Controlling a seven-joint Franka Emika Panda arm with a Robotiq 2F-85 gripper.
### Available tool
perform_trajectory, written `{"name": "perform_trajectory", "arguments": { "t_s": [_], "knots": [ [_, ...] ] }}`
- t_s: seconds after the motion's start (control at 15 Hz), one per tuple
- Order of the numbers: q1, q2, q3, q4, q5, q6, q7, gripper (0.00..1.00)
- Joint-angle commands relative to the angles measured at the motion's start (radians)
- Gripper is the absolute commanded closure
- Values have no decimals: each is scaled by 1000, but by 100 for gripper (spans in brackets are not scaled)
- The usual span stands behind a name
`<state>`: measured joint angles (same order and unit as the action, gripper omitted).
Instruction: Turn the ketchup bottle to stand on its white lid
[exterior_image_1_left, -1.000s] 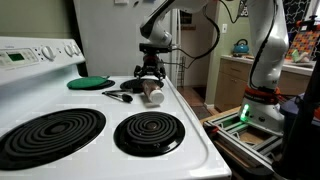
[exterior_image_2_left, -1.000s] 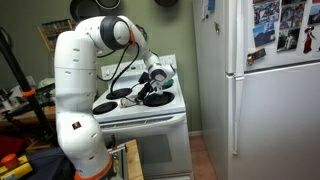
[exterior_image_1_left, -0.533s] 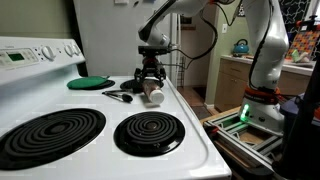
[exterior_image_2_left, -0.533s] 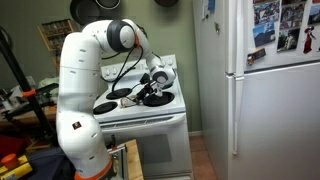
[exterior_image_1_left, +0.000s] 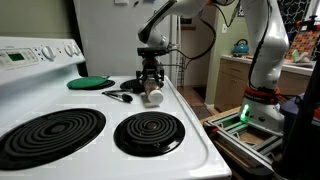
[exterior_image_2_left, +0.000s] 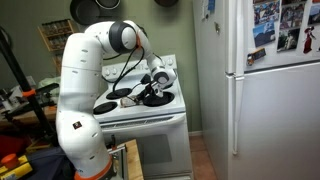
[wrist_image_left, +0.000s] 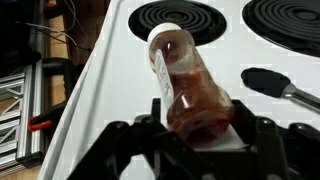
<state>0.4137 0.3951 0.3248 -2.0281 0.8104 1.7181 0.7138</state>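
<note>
The ketchup bottle (wrist_image_left: 188, 88) lies on its side on the white stovetop. Its white lid (wrist_image_left: 165, 36) points away from my gripper towards the burners. In the wrist view my gripper (wrist_image_left: 200, 125) straddles the dark-red bottom end, with a finger pressed against each side. In an exterior view the gripper (exterior_image_1_left: 150, 80) points at a slant onto the bottle (exterior_image_1_left: 153, 94) near the stove's back right corner, the pale lid end facing the camera. In an exterior view the gripper (exterior_image_2_left: 151, 88) is over the stove; the bottle shows there as a small pale shape.
A black utensil (exterior_image_1_left: 120, 95) lies just beside the bottle and also shows in the wrist view (wrist_image_left: 278, 86). A green disc (exterior_image_1_left: 90, 82) sits further back. Two coil burners (exterior_image_1_left: 148, 132) fill the front. The stove's side edge (wrist_image_left: 95, 90) runs close by. A refrigerator (exterior_image_2_left: 270, 90) stands beside the stove.
The gripper has come down slightly over the lying bottle and its fingers have drawn in against it. The bottle has stayed where it was.
</note>
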Motion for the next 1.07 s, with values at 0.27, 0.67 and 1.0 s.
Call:
{"name": "perform_trajectory", "arguments": {
  "t_s": [0.27, 0.67, 1.0],
  "knots": [
    [33, -33, -21, 8, -63, -3, 81, 63],
    [53, -183, 2, -29, -146, 24, 145, 63],
    [79, -292, 41, -37, -231, 64, 198, 63]
  ]
}}
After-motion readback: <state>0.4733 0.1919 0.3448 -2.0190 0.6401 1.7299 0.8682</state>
